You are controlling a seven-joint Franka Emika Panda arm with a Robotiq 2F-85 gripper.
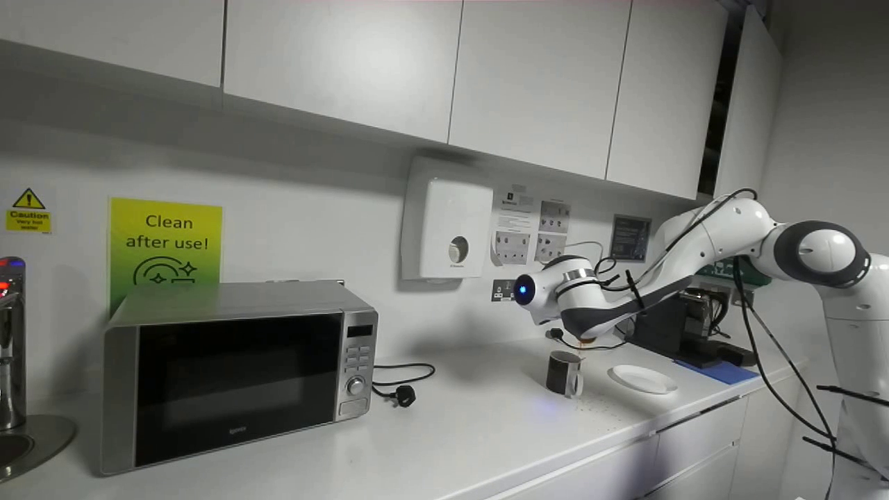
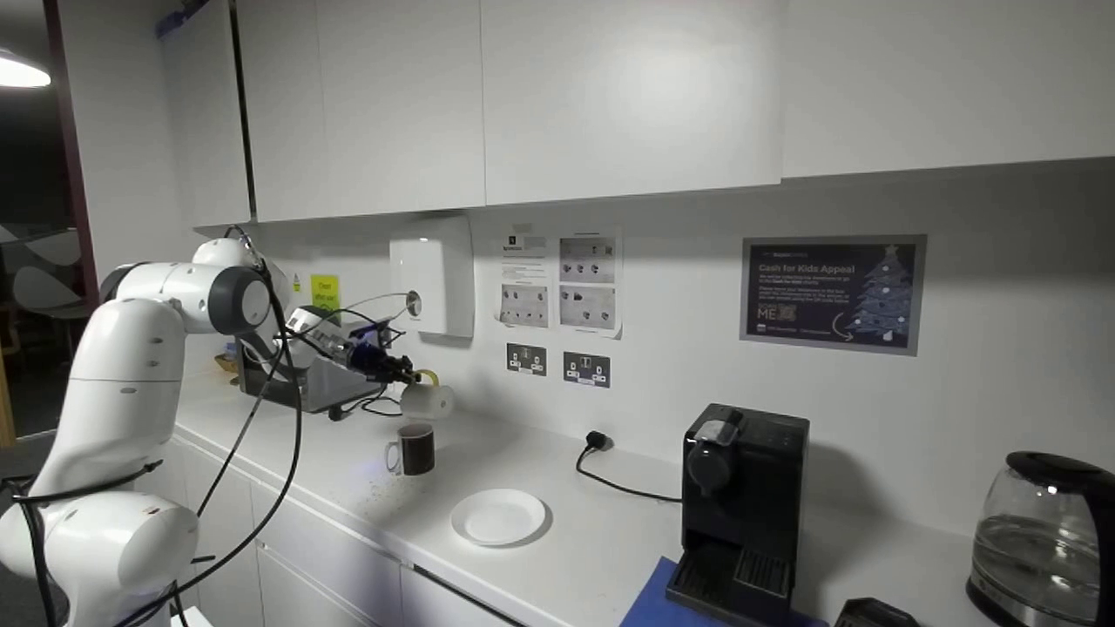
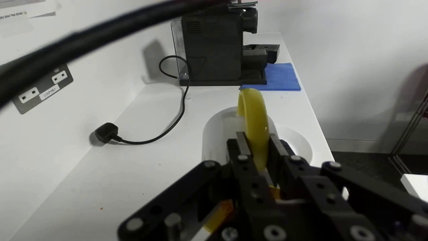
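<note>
- Jaws are gripping the yellow handle [image 3: 255, 117], finger pads [image 3: 243, 144] pressing on either side; they're standing nearly together, gap matching handle thickness.
- The white mug [image 3: 219, 137] is hanging off that handle, tipped well over onto its side and sitting clear of the bench [image 3: 133, 187]. Its opening isn't reading clearly in any view.
- The dark mug [image 2: 416, 450] is standing upright on the bench, just below the white mug, pale handle pointing toward the front edge.
- In an exterior view a brownish patch [image 1: 587, 340] is showing right above the dark mug; too small to identify.
- Brown specks [image 2: 376, 488] are lying on the bench beside the dark mug.
- The white plate [image 2: 498, 517] is lying flat near the dark mug, not touching it.
- The black plug [image 3: 107, 132] is resting by the wall, its cable [image 3: 183, 103] curving over to the coffee machine [image 3: 214, 50].
- That machine is standing past the plate, a blue mat [image 3: 282, 78] showing from under it.
- The glass jug [image 2: 1037, 549] is standing beyond the machine, holding clear liquid.
- The microwave [image 1: 236, 375] is sitting well apart, the other way along the bench.
</note>
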